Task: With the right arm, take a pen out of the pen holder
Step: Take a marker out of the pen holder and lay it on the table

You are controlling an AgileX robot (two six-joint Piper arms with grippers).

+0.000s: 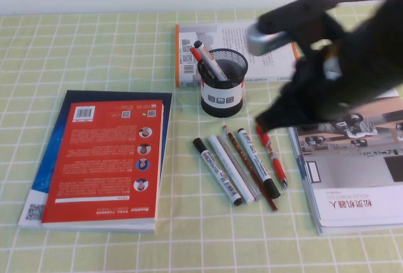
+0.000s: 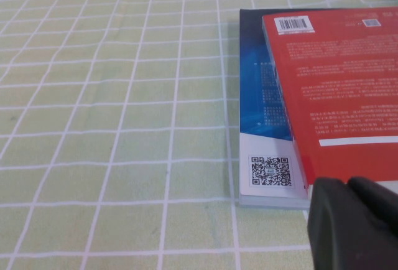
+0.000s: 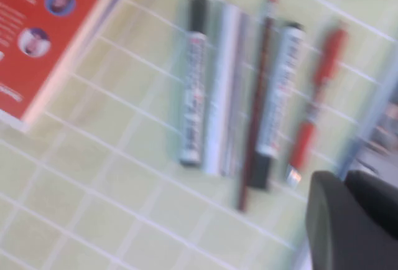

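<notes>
Right gripper (image 1: 269, 121): shut, empty, blurred, high above the green checked cloth (image 1: 94, 53). Black mesh pen holder (image 1: 223, 87) well apart, two markers (image 1: 206, 60) leaning inside. Open wide, drop plumb over one, pinch high, lift straight.

Left wrist view: left gripper (image 2: 351, 226) by the red paperback book (image 2: 336, 83).

Right wrist view: smeared loose pens (image 3: 224, 89); holder nearly cut off.

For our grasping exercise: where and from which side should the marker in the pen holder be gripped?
Grip the marker high, from above: it leans over the pen holder rim; right tool above loose pens, left tool by the books.
</notes>
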